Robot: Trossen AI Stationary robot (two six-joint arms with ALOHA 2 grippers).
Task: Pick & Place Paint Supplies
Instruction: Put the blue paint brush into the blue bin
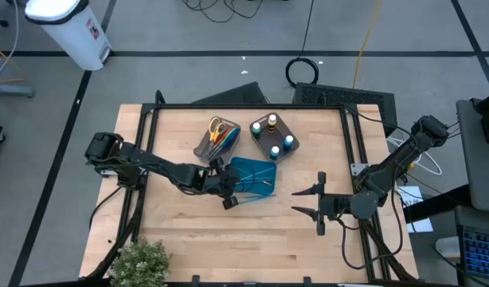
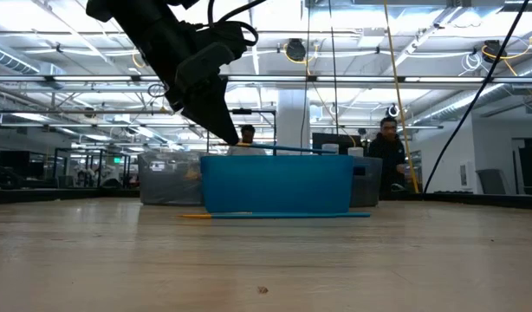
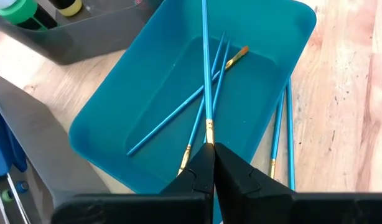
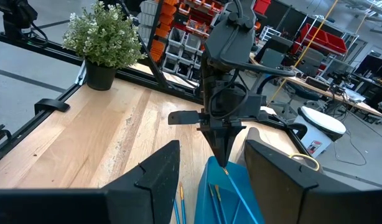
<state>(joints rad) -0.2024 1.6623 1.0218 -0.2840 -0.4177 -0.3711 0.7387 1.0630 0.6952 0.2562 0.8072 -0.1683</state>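
My left gripper (image 1: pixel 228 191) hangs over the near left corner of the teal tray (image 1: pixel 256 171), shut on a thin blue brush (image 3: pixel 205 62). Three more blue brushes (image 3: pixel 197 102) lie inside the tray. Two others (image 3: pixel 283 134) rest flat on the table along the tray's near side, also visible in the low view (image 2: pixel 275 214). One grey-brown bin holds scissors (image 1: pixel 217 127), the other holds paint bottles (image 1: pixel 274 135). My right gripper (image 1: pixel 296 202) waits open, right of the tray, pointing at it. My left gripper pinches the blue brush between its two fingertips (image 3: pixel 200 171), at the bristle end. The fingers slant down from above. The brush is lifted, and its handle (image 2: pixel 292 150) reaches out about level over the tray at rim height.
A potted plant (image 1: pixel 139 263) stands at the near left corner of the table. Black frame rails (image 1: pixel 141 151) run along the table's sides. Bare wood (image 1: pixel 268 235) lies near of the tray. A person (image 2: pixel 389 152) sits in the room behind the table.
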